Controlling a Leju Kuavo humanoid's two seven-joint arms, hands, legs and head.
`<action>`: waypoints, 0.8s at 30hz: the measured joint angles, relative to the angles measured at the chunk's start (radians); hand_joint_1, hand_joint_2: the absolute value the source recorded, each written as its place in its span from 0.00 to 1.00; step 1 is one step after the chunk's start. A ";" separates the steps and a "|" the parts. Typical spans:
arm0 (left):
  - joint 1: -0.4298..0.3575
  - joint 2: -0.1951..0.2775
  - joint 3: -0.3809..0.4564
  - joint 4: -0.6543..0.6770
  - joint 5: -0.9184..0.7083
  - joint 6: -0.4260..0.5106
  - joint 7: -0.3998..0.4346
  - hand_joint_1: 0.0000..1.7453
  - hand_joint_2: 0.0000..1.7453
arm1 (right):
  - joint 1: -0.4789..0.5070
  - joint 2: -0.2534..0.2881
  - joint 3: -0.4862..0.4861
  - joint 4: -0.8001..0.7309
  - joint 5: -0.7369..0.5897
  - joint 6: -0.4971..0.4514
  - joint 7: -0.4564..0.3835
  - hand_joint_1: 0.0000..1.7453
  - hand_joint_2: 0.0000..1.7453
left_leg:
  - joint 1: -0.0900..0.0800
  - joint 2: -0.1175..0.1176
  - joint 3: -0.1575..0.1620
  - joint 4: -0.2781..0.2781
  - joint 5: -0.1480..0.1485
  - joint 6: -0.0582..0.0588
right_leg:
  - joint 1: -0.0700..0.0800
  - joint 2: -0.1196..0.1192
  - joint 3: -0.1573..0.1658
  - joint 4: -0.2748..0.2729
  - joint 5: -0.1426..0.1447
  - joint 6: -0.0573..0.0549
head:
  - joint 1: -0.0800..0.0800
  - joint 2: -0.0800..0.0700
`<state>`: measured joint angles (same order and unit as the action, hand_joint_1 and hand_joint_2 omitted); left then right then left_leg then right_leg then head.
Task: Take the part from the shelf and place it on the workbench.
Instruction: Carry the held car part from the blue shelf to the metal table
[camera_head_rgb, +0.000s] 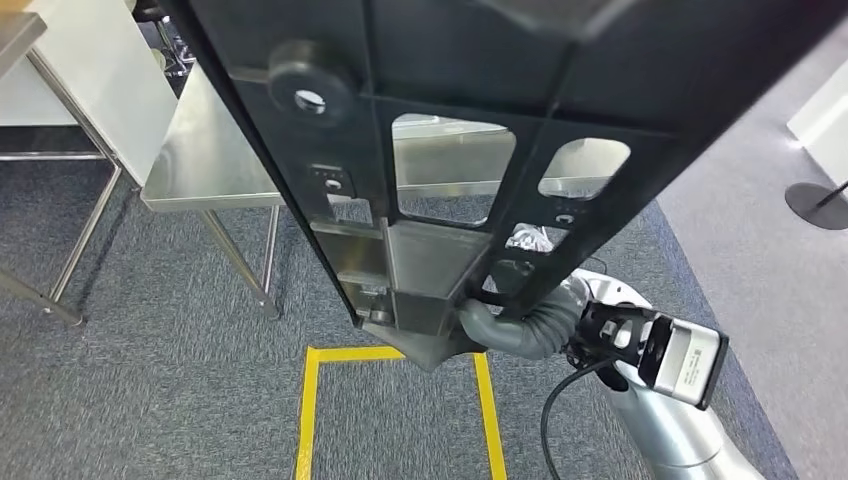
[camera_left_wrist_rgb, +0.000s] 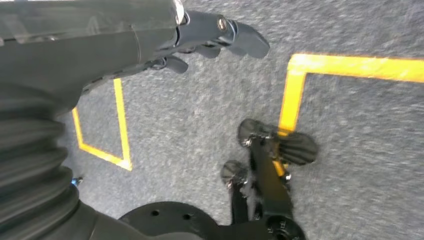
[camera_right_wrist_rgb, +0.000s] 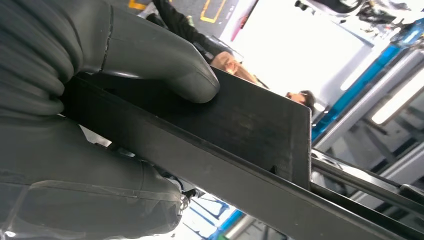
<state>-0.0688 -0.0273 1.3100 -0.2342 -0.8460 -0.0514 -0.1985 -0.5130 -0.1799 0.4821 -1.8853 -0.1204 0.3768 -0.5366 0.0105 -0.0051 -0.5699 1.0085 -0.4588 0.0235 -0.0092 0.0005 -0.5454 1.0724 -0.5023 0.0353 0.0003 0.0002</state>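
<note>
The part (camera_head_rgb: 470, 90) is a long black flat frame with several cut-out windows and a round boss. It slants across the head view from the upper right down to the middle. My right hand (camera_head_rgb: 480, 330) grips its lower end from below. In the right wrist view the grey thumb (camera_right_wrist_rgb: 150, 55) presses on the part's (camera_right_wrist_rgb: 250, 125) flat black face, above its edge. The steel workbench (camera_head_rgb: 200, 150) stands beyond the part, partly hidden by it. My left hand (camera_left_wrist_rgb: 200, 35) hangs over the carpet, fingers loosely apart, holding nothing.
A yellow tape square (camera_head_rgb: 305, 420) marks the grey carpet just ahead of me. A second steel table (camera_head_rgb: 20, 40) stands at the far left. A round black post base (camera_head_rgb: 815, 205) sits on the right. A person (camera_right_wrist_rgb: 225, 60) is beyond the part.
</note>
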 joint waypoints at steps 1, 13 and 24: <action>-0.001 0.001 0.000 0.000 -0.001 0.000 -0.001 0.00 1.00 | -0.003 0.002 0.002 0.000 -0.002 -0.002 -0.002 1.00 1.00 | 0.000 -0.001 0.010 -0.002 -0.005 0.004 | -0.001 0.000 -0.037 0.059 -0.010 0.003 | 0.001 0.000; -0.001 0.007 0.000 0.002 -0.012 0.000 -0.006 0.00 1.00 | -0.003 0.025 0.013 -0.013 0.013 -0.053 -0.093 1.00 1.00 | -0.008 -0.008 0.137 0.005 -0.102 -0.025 | 0.012 0.005 -0.130 -0.058 0.128 -0.035 | 0.002 0.000; 0.004 0.013 0.000 0.003 -0.023 0.005 -0.005 0.00 1.00 | 0.018 0.040 0.005 -0.028 -0.047 -0.012 -0.109 1.00 1.00 | 0.005 -0.013 -0.087 0.086 -0.047 -0.048 | 0.006 0.041 0.038 -0.069 -0.004 -0.046 | -0.003 0.000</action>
<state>-0.0653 -0.0147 1.3100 -0.2315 -0.8686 -0.0464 -0.2033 -0.4949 -0.1403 0.4875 -1.9133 -0.1674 0.3647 -0.6454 0.0151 -0.0185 -0.6573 1.0945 -0.5056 -0.0249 -0.0036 0.0416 -0.5076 1.0030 -0.5060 -0.0107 -0.0028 0.0001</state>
